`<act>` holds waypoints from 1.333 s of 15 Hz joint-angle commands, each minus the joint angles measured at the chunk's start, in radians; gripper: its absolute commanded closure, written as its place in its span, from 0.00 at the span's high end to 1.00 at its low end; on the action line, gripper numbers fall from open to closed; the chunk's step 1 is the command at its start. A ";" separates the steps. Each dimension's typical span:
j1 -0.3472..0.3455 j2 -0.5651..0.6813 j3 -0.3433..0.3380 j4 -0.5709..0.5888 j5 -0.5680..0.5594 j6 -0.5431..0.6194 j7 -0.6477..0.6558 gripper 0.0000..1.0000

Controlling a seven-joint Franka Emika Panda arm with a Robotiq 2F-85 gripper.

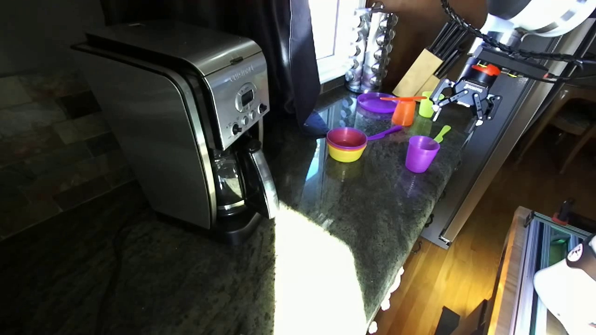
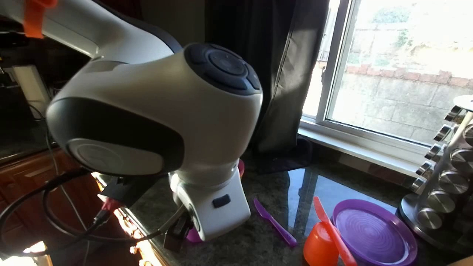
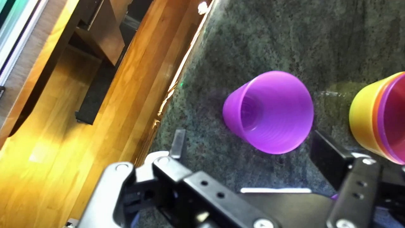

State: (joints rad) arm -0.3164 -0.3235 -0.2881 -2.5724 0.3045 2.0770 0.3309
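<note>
Seeing the hand (image 1: 457, 118) spread wide apart above a glossy, speckled, stone-like table (image 1: 372, 195). Finding one purple cup (image 3: 275, 110) upright near the table's edge, below and apart from the hand: smooth, tapering, round-mouthed. Counting also, all plastic-looking: one green cup (image 1: 424, 107), one upturned orange cup (image 2: 317, 244), one ringed round plate (image 2: 371, 232), one purple knife (image 2: 278, 226), one orange knife (image 2: 337, 236) laid across the orange cup, and a stack of at least three nested bowls (image 1: 344, 154).

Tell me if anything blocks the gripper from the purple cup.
Nothing visible does: the wrist view shows the purple cup unobscured ahead of the open gripper. The stacked bowls stand off to one side; a green utensil shows behind the cup in an exterior view.
</note>
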 commanded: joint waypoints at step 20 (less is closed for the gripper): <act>-0.007 0.646 0.002 0.459 0.241 -0.379 0.005 1.00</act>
State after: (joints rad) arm -0.3128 0.2543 -0.2955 -2.1780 0.5127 1.7833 0.3349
